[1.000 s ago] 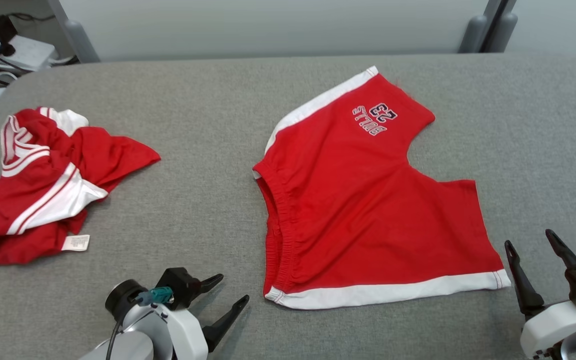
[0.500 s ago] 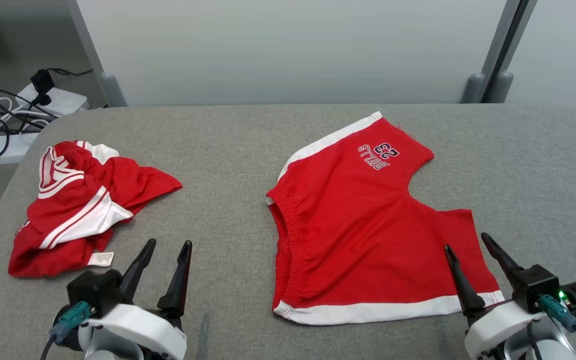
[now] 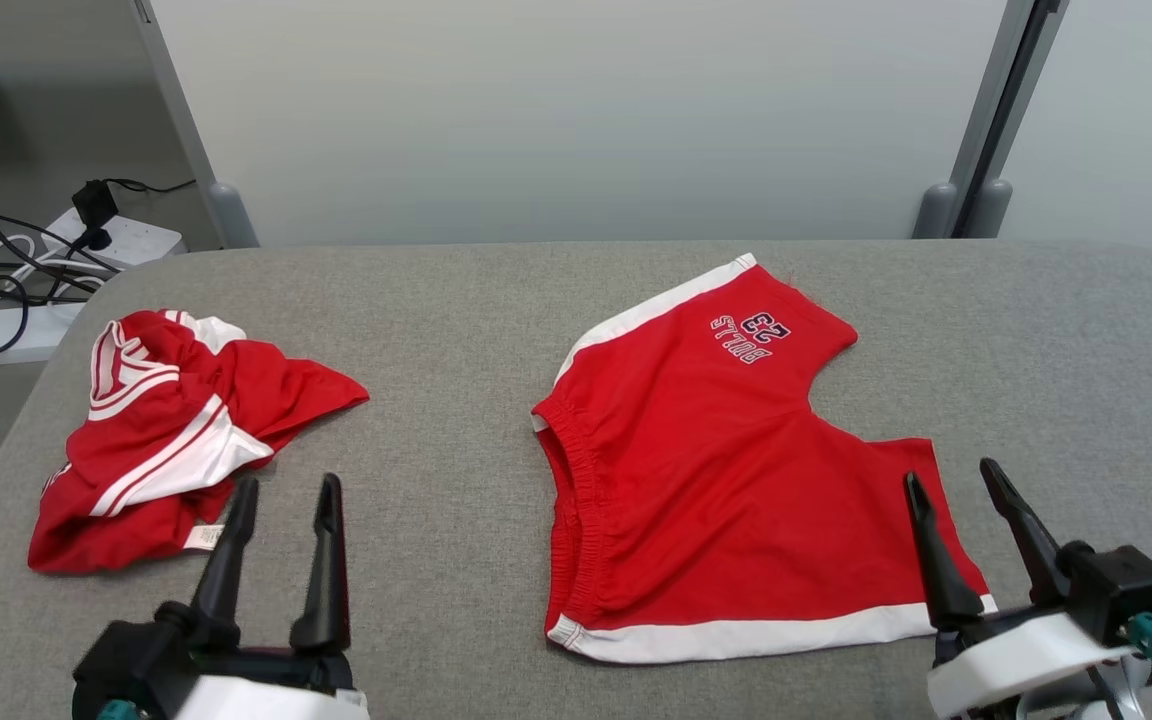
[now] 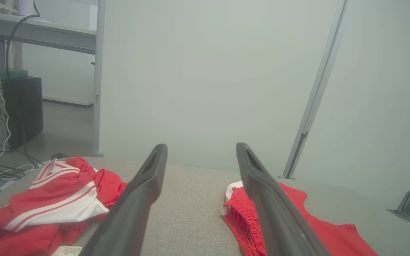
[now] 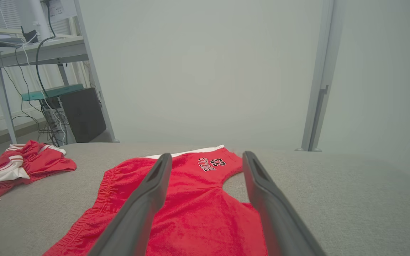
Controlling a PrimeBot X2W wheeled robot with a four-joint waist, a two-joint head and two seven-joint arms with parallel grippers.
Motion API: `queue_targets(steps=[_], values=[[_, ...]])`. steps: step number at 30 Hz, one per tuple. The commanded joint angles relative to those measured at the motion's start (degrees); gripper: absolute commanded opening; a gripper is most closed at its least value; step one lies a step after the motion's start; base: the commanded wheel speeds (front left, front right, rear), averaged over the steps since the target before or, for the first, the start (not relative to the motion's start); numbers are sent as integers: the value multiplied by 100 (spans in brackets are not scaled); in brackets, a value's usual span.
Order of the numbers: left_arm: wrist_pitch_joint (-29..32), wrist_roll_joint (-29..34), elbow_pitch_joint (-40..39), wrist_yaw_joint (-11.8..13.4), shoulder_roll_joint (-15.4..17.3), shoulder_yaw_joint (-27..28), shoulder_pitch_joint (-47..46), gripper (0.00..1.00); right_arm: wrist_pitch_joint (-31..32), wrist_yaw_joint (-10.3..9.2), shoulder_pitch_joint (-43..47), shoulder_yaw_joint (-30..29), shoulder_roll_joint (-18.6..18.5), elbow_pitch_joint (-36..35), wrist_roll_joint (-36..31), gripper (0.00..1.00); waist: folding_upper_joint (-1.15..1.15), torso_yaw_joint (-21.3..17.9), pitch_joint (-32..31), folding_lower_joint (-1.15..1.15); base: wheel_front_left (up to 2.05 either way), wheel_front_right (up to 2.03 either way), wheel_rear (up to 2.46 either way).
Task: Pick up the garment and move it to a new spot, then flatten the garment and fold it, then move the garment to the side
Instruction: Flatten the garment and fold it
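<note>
The shorts are lying flat at centre-right of the table, with the waistband facing left and a white hem nearest the robot. Over the last second the left gripper has been swinging from sideways to pointing forward. It and the right gripper are both standing wide open and empty, so flattening looks done and folding is probably coming next. Bare cloth is lying open between the shorts and the crumpled top, and also to the right.

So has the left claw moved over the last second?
Yes. The left claw swung away from the waistband of the flat shorts toward the crumpled garment, on the robot's left.
</note>
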Motion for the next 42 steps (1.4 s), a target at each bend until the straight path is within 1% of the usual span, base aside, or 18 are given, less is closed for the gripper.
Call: queue_targets(steps=[1, 4, 5, 9, 12, 21, 30, 35, 42], values=[[-50, 284, -172, -192, -83, 260, -16, 100, -75, 17, 118, 68, -14, -356, 122, 100, 0, 6, -42, 0, 0, 0, 0], [-50, 793, -39, -441, -179, 245, 172, 100, -76, 17, 413, 28, -35, -586, 225, 100, 0, -4, -103, 0, 0, 0, 0], [-50, 950, 16, -480, -207, 247, 218, 100, -76, 17, 497, 18, -63, -620, 235, 100, 0, -8, -122, 0, 0, 0, 0], [-50, 1357, 283, -521, -335, 314, 364, 100, -76, 17, 761, -52, -138, -634, 259, 100, 0, -19, -189, 0, 0, 0, 0], [-50, 1474, 477, -575, -412, 376, 441, 100, -76, 17, 901, -29, -202, -622, 315, 100, 0, -26, -231, 0, 0, 0, 0], [-50, 1591, 783, -741, -521, 514, 553, 100, -76, 17, 1018, -22, -304, -547, 407, 100, 0, -59, -248, 0, 0, 0, 0], [-50, 1623, 984, -891, -555, 586, 460, 100, -76, 17, 988, -109, -231, -504, 472, 100, 0, -86, -215, 0, 0, 0, 0], [-50, 1582, 1034, -917, -562, 608, 333, 100, -76, 17, 1018, -141, -221, -489, 470, 100, 0, -73, -199, 0, 0, 0, 0], [-50, 1563, 1050, -915, -564, 437, 294, 100, -76, 17, 988, -103, -228, -489, 477, 100, 0, -59, -144, 0, 0, 0, 0]])
